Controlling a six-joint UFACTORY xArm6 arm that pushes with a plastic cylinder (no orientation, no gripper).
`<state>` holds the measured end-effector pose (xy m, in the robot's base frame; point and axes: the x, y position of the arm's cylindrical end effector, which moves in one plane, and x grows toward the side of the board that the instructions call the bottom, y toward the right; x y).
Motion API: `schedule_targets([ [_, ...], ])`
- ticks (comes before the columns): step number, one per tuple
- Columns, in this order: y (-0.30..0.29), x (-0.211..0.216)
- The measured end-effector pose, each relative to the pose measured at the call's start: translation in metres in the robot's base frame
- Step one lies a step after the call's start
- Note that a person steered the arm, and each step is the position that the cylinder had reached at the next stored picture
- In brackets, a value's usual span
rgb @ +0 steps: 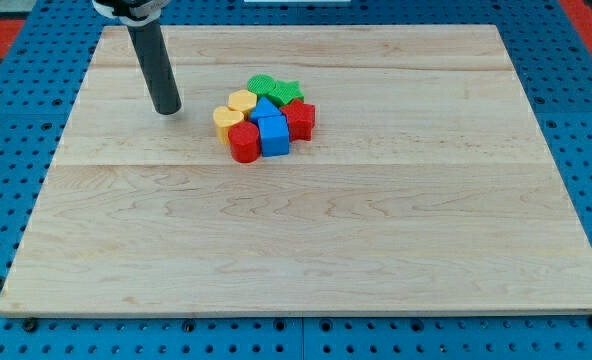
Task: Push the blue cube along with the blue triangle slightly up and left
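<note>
The blue cube [274, 137] sits in a tight cluster of blocks near the middle of the wooden board [306, 240]. The blue triangle [264, 110] touches it just above. My tip [167, 109] rests on the board well to the view's left of the cluster, apart from every block, roughly level with the blue triangle.
A red cylinder [244, 144] touches the blue cube's left side. A red star-like block [300, 120] is at its upper right. Two yellow blocks [228, 122] [243, 101] lie at the cluster's left. Two green blocks [261, 86] [287, 93] lie at its top.
</note>
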<state>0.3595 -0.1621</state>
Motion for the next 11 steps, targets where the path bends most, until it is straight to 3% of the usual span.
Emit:
schedule_targets([
  [2,0.021,0.123],
  [3,0.104,0.135],
  [4,0.158,0.125],
  [8,0.108,-0.049],
  [11,0.086,-0.065],
])
